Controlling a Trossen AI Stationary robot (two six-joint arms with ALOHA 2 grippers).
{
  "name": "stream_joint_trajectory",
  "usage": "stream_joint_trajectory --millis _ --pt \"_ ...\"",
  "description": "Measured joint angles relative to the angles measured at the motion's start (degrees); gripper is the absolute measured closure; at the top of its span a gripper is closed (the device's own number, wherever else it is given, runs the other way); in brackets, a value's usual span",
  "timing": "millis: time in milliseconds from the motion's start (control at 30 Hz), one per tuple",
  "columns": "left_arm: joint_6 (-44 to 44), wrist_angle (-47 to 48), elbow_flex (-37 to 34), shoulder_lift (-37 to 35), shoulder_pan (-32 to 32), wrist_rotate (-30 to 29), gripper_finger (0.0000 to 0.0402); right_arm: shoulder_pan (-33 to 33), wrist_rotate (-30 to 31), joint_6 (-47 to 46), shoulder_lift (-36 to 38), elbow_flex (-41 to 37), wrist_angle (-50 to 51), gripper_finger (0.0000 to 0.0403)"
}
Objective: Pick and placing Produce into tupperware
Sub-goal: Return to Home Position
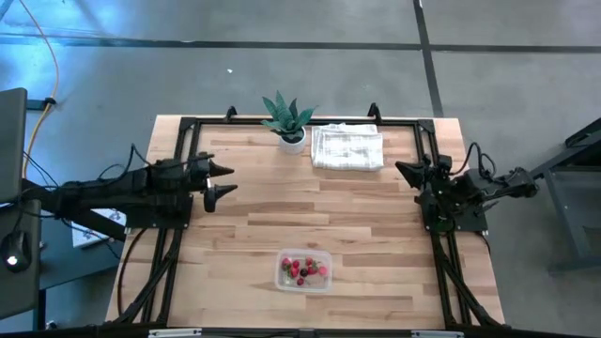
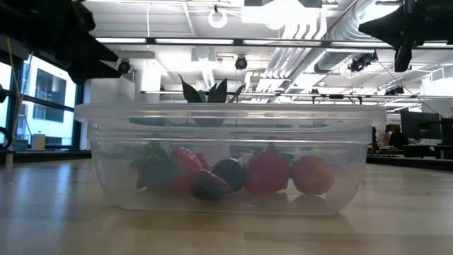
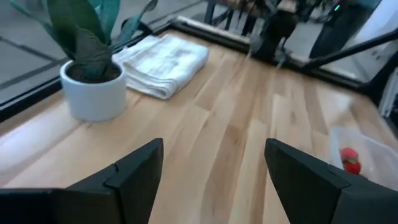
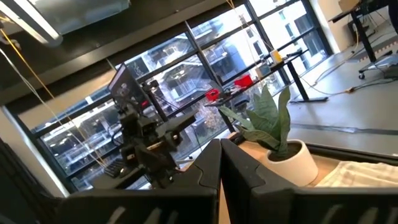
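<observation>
The clear tupperware (image 1: 303, 270) stands flat on the table near its near edge; in the low view the tupperware (image 2: 230, 157) fills the middle. Several small red, pinkish and dark produce pieces (image 2: 233, 174) lie on its floor, seen from above as the produce (image 1: 305, 269). My left gripper (image 1: 225, 181) hovers open over the table's left side, far from the container; in its wrist view the left gripper (image 3: 214, 171) holds nothing, and a corner of the tupperware (image 3: 367, 152) shows. My right gripper (image 1: 402, 169) waits shut at the table's right edge, also seen in its wrist view (image 4: 220, 167).
A green potted plant in a white pot (image 1: 289, 122) and a folded white cloth (image 1: 347, 148) sit at the table's far edge. Black frame rails (image 1: 178, 150) run along the left, right and far sides. Bare wood (image 1: 310, 207) lies between the grippers.
</observation>
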State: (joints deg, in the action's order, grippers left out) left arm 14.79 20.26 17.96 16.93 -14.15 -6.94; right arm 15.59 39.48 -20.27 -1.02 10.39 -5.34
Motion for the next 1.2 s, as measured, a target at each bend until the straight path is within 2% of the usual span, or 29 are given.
stream_joint_trajectory --millis 133,367,533,667,900,1200 --pt "2.47 -4.24 -5.88 -5.13 3.3 -2.79 0.013 0.0 0.11 -0.47 0.0 0.0 0.64 0.0403" --pt "7.57 -2.91 -12.13 -12.89 4.04 -3.37 0.0131 0.0 2.97 -2.03 -0.02 0.0 6.49 0.0403" --pt "6.67 -2.57 -11.85 -13.07 4.04 -4.36 0.0131 0.02 3.34 -3.64 -0.02 0.0 11.12 0.0403" --pt "6.69 -1.54 -11.83 -12.27 4.04 -4.42 0.0131 0.02 2.33 1.4 -0.04 0.0 12.52 0.0403" --pt "14.85 -3.73 -11.83 -12.31 4.04 -1.41 0.0131 0.04 1.81 8.91 -0.04 0.0 13.7 0.0403" --pt "15.58 -3.91 -11.83 -12.31 4.04 -2.84 0.013 0.04 1.53 2.38 -0.04 0.02 21.87 0.0403"
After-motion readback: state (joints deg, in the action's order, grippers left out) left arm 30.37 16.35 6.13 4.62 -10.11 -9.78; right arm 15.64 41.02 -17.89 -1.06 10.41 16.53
